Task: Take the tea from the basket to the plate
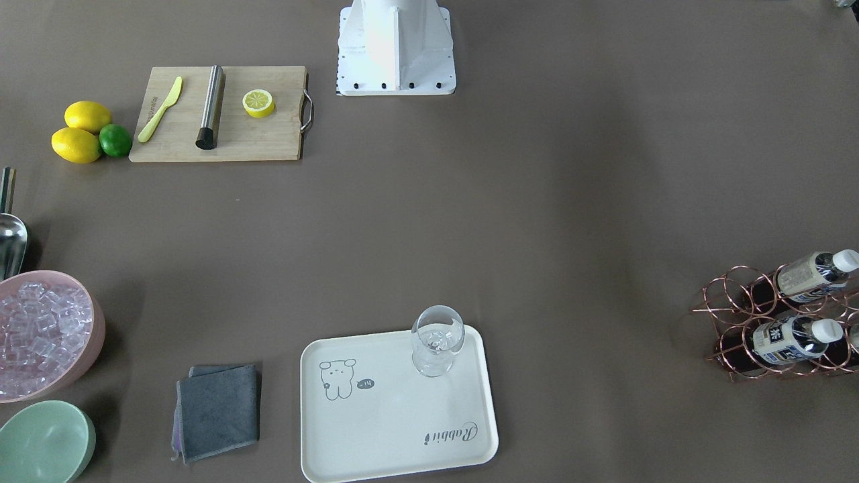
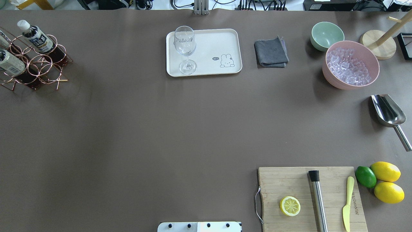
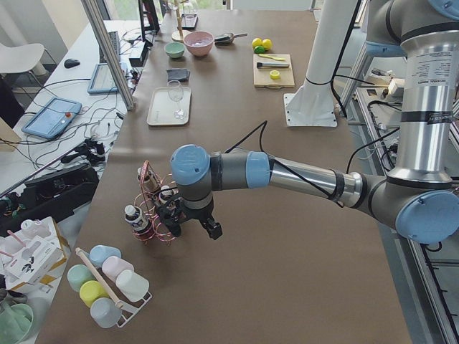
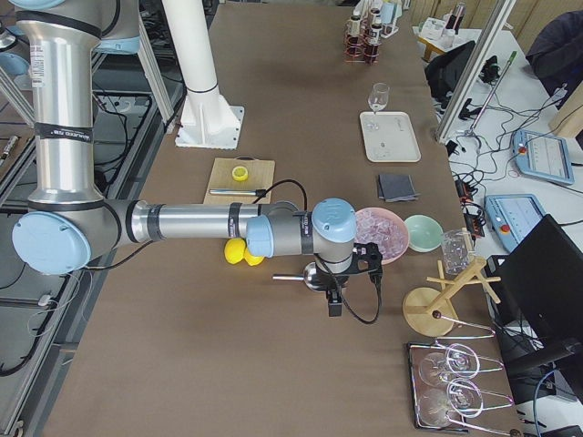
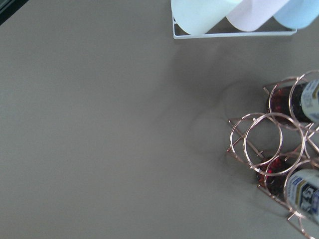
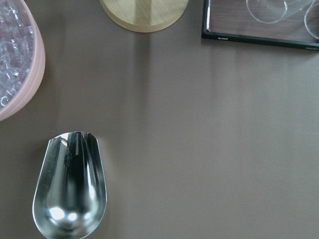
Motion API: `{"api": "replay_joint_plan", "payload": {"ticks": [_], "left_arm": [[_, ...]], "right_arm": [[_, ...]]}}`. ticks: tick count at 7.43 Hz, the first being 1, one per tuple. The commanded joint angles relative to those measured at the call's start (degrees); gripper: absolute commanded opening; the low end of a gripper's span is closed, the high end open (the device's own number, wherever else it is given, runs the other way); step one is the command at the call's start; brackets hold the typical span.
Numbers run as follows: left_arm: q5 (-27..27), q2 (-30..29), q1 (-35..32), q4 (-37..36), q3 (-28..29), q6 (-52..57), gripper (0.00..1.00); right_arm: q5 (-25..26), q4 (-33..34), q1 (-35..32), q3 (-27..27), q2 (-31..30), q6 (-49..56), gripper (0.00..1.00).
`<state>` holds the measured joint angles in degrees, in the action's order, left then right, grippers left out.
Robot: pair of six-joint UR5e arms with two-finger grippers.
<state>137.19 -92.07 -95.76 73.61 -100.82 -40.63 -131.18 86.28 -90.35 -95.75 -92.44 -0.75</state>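
1. Front: tea (image 1: 795, 339) is seen tilted in the basket (image 1: 738, 302), well apart from the plate (image 1: 396, 416).
2. Left side: left gripper (image 3: 195, 231) is hung near the basket, so it's judged nearer. Its grip is open and empty.
3. Right side: right gripper (image 4: 353, 300) is parked far off, and its grip is open and empty too.
4. Left wrist: the basket is seen off to the right.

Overhead and front cameras face each other, both showing the plate (image 1: 402, 416).
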Motion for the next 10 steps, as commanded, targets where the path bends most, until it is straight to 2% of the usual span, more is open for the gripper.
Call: {"api": "replay_joint_plan", "payload": {"ticks": [1, 2, 4, 5, 8, 10], "left_arm": [[-0.25, -10.29, 0.4, 0.48, 9.82, -21.08, 0.98], [-0.25, -12.24, 0.75, 0.92, 10.81, -31.77, 0.98], [-0.08, -12.44, 0.84, 10.54, 10.9, -54.44, 0.98], [-0.34, -12.7, 1.62, 12.42, 11.08, -60.56, 0.98], [-2.17, -15.5, 5.22, 12.7, 12.31, -66.67, 0.98], [-3.77, -16.48, 7.42, 13.66, 12.75, -66.69, 0.98]], "right_arm": [[0.05, -0.06, 0.0, 0.39, -0.02, 0.23, 1.0], [0.92, -0.06, 0.17, 0.47, 0.16, 0.14, 1.0], [1.19, 0.2, 0.18, 0.3, 1.04, -0.03, 1.0], [1.19, 0.21, 0.18, 0.39, 1.04, -0.04, 1.0], [1.19, 0.38, 0.26, 0.47, 0.95, -0.21, 1.0], [1.28, 0.56, 0.26, 0.56, 1.04, -0.3, 1.0]]}}
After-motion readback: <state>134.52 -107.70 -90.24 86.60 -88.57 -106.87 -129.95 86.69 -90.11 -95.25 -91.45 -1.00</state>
